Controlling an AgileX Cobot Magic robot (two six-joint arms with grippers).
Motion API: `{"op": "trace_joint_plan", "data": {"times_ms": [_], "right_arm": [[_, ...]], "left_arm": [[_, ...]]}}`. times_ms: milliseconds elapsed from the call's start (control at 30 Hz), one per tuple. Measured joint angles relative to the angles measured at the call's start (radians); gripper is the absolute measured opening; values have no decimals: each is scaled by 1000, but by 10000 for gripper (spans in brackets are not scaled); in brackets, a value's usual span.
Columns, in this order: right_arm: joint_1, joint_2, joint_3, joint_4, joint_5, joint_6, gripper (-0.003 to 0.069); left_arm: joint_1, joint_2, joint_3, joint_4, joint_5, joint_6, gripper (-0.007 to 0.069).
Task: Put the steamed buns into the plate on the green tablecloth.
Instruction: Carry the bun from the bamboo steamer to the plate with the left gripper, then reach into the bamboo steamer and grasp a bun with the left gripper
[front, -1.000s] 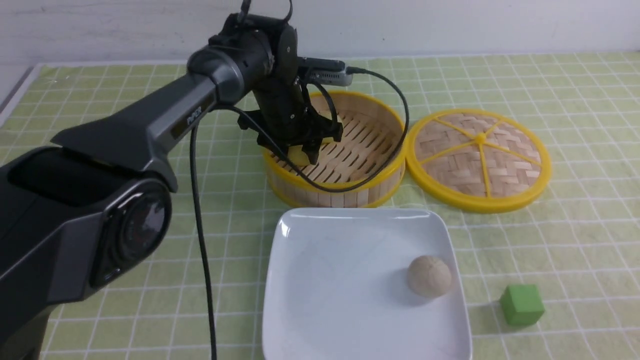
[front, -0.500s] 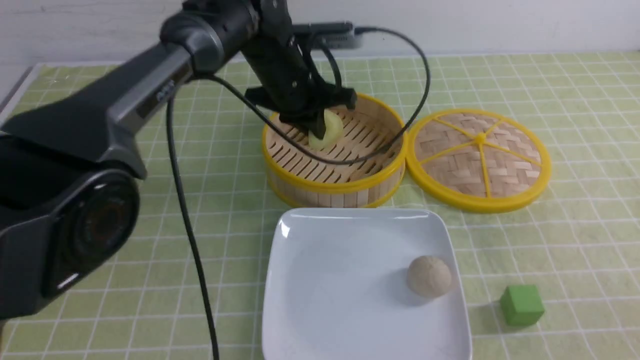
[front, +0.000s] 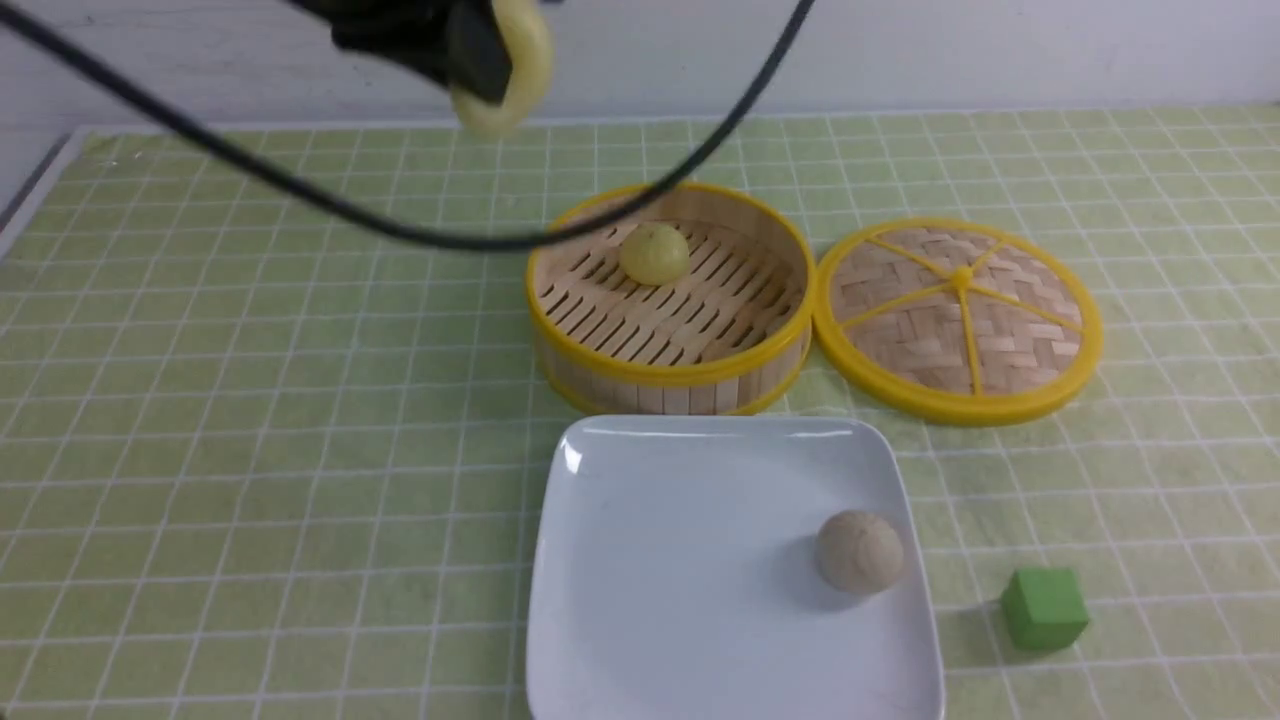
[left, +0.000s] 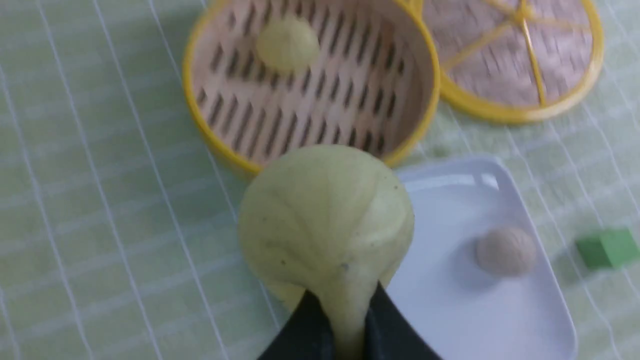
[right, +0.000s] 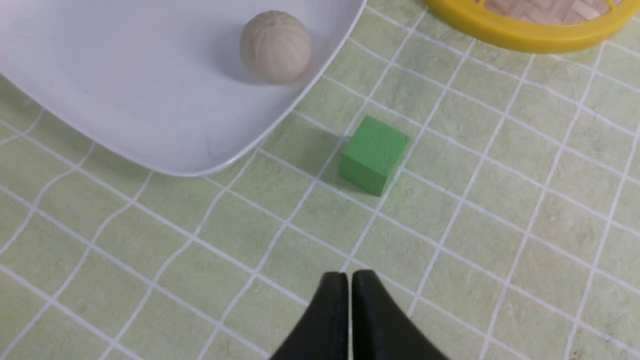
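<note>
My left gripper (front: 480, 60) is shut on a pale yellow steamed bun (front: 510, 70) and holds it high above the table at the top of the front view. In the left wrist view the same bun (left: 325, 220) bulges out between the black fingers (left: 305, 325). A second pale yellow bun (front: 654, 253) lies in the bamboo steamer (front: 670, 375). The greyish-beige bun (front: 858, 551) sits in the white square plate (front: 650, 600) on the green tablecloth (front: 250, 450). My right gripper (right: 348, 281) is shut and empty, above the cloth near the green cube (right: 374, 154).
The woven steamer lid (front: 958, 315) lies flat to the right of the steamer. The green cube (front: 1043, 609) sits right of the plate. A black cable (front: 400, 228) hangs across the scene above the steamer's far rim.
My left gripper has risen out of the steamer with a yellow bun and moved up and left; the arm has left most of the front view. The second yellow bun now shows in the steamer.
</note>
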Motion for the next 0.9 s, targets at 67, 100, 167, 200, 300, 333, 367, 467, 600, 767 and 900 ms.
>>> {"op": "trace_joint_plan", "data": {"times_ms": [67, 100, 167, 200, 300, 333, 367, 467, 600, 767, 900], "right_arm": [[0, 0, 0, 0, 0, 0, 36], [0, 0, 0, 0, -1, 0, 36], [0, 0, 0, 0, -2, 0, 39], [0, 0, 0, 0, -2, 0, 41], [0, 0, 0, 0, -3, 0, 46], [0, 0, 0, 1, -3, 0, 47], [0, 0, 0, 1, -3, 0, 47], [0, 0, 0, 1, -3, 0, 47], [0, 0, 0, 1, -3, 0, 51], [0, 0, 0, 1, -3, 0, 58], [0, 0, 0, 1, -3, 0, 64]], "left_arm": [[-14, -31, 170, -66, -12, -1, 23], [-28, -34, 260, -91, -45, -1, 23], [-52, -21, 386, -113, -137, -1, 24], [-69, -9, 439, -122, -202, 0, 27], [-105, 53, 580, -129, -380, 2, 42], [-109, 74, 595, -129, -411, 2, 50], [-110, 79, 599, -130, -424, 2, 55], [-113, 145, 608, -165, -504, 2, 146], [-113, 175, 608, -211, -527, 2, 287], [-106, 176, 513, -217, -451, 1, 437], [-99, 179, 342, -154, -357, -74, 413]]}}
